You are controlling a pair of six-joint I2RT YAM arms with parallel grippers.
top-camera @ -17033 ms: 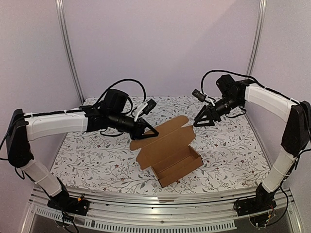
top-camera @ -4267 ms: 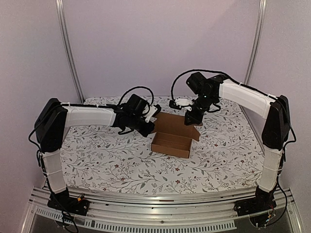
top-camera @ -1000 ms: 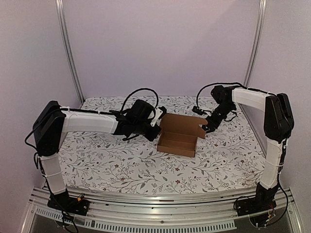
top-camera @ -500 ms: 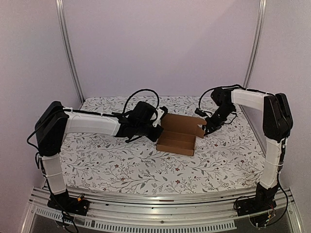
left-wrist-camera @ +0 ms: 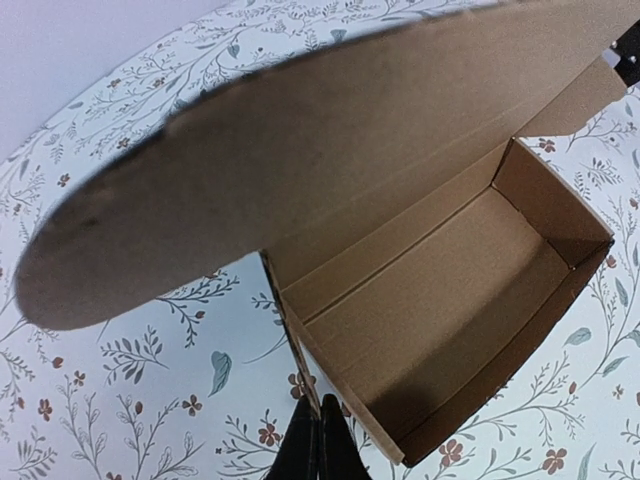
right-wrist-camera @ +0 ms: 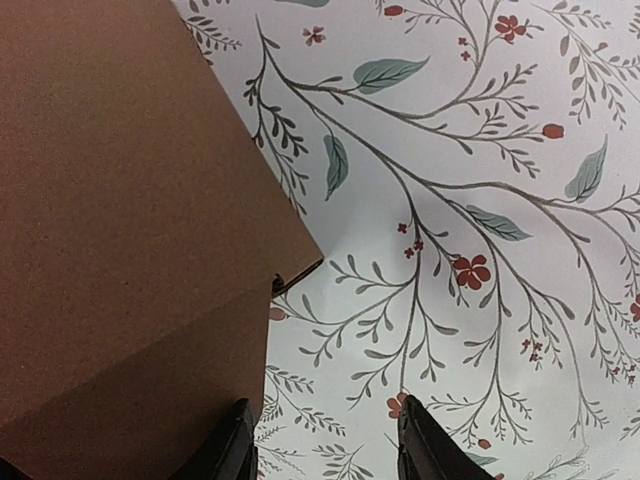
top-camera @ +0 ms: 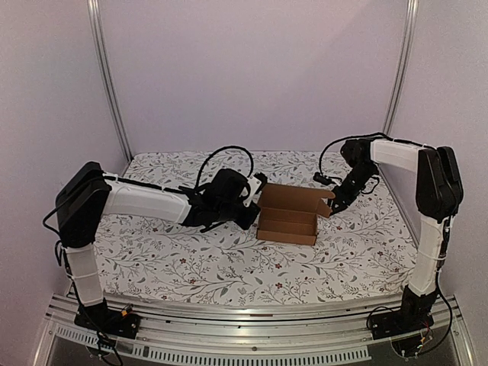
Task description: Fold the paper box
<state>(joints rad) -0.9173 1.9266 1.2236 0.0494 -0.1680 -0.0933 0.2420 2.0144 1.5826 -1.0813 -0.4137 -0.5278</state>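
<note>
The paper box (top-camera: 288, 216) sat on the flower-printed table cover (top-camera: 191, 259), between the two grippers. Its tray was open upward and its lid flap stood up along the far side.

The left arm reached in low from the box's left. Its white forearm lay almost level above the cover, and the left gripper (top-camera: 252, 213) was at the box's left end. From the left wrist camera, that gripper (left-wrist-camera: 319, 447) had its fingers pressed flat together with the thin edge of the box's left side flap between them. Their tips were just outside the near left corner of the tray (left-wrist-camera: 450, 290).

The right arm rose tall on the box's right, bent at the elbow and sloped down toward the box. The right gripper (top-camera: 336, 204) pointed at the box's right end. From the right wrist camera, its fingers (right-wrist-camera: 234, 446) were spread, and only the patterned cover showed between them. One finger was right at the edge of the brown wall (right-wrist-camera: 120, 200).
</note>
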